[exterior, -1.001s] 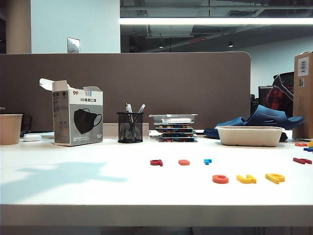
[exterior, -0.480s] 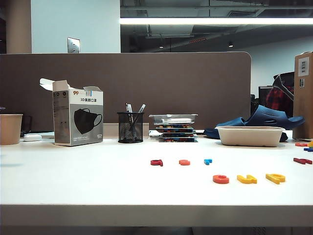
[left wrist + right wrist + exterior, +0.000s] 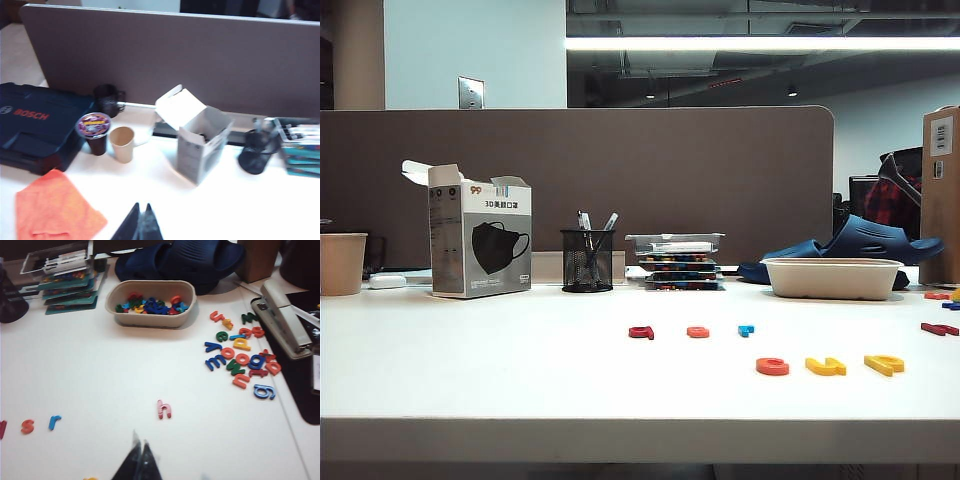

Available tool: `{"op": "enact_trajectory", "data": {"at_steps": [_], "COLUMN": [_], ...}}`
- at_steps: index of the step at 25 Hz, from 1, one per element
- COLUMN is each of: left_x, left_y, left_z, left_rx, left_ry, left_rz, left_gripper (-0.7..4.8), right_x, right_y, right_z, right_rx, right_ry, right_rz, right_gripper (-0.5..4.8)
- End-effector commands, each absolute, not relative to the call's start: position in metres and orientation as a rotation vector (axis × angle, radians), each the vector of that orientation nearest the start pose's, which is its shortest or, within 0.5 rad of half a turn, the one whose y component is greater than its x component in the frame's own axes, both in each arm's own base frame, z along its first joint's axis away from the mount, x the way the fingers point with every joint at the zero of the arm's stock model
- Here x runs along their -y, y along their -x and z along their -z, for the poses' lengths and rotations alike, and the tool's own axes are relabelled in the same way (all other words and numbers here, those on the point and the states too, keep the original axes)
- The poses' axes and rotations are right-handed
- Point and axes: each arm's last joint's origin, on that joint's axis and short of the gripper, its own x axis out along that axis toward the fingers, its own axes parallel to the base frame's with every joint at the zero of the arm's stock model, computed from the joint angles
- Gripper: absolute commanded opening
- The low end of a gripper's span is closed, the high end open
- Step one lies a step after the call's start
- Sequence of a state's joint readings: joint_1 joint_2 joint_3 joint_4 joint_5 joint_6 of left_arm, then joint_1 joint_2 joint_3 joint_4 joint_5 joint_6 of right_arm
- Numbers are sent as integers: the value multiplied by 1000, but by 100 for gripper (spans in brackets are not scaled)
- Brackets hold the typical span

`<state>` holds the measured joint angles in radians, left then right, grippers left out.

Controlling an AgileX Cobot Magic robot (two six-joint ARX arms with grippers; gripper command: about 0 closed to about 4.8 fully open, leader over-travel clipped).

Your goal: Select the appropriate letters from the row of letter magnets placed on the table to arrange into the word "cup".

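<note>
The shadow on the tabletop at left is gone. Orange-red c, yellow u and p lie near right, spelling cup. Left fingers and right fingers clenched, empty, above the tabletop.

Neither arm appears in the exterior view. The left gripper shows in the left wrist view only as two dark fingertips pressed together to a narrow point, held above the table with nothing between them. The right gripper in the right wrist view likewise has its dark fingertips brought together, empty and clear of the surface.
</note>
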<state>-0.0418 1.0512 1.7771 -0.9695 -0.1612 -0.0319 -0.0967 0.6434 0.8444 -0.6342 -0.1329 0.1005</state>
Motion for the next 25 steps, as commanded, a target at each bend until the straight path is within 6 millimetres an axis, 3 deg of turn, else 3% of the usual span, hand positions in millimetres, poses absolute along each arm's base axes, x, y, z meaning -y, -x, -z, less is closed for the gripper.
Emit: {"op": "enact_trajectory", "data": {"at_steps": [1, 4, 12, 17, 25], "left_x": [1, 0, 0, 0, -2], "left_y": [-96, -68, -28, -8, 37], "left_z": [-511, -489, -430, -398, -349], "left_rx": [-206, -202, -198, -198, -72], "left_ry": [44, 48, 59, 53, 58], "left_rz": [-80, -71, -4, 18, 23], "left_gripper": [-5, -5, -5, -5, -5], "right_x": [4, 1, -3, -9, -7], "right_y": [-113, -97, -68, -60, -60], "right_z": [-318, -305, -279, -268, -255], "right_rx": [-381, -304, -210, -228, -150], "right_ry": [-143, -140, -134, -157, -125], "right_rz": [-46, -70, -134, -340, -285], "right_gripper": [-2, -1, -1, -1, -1]}}
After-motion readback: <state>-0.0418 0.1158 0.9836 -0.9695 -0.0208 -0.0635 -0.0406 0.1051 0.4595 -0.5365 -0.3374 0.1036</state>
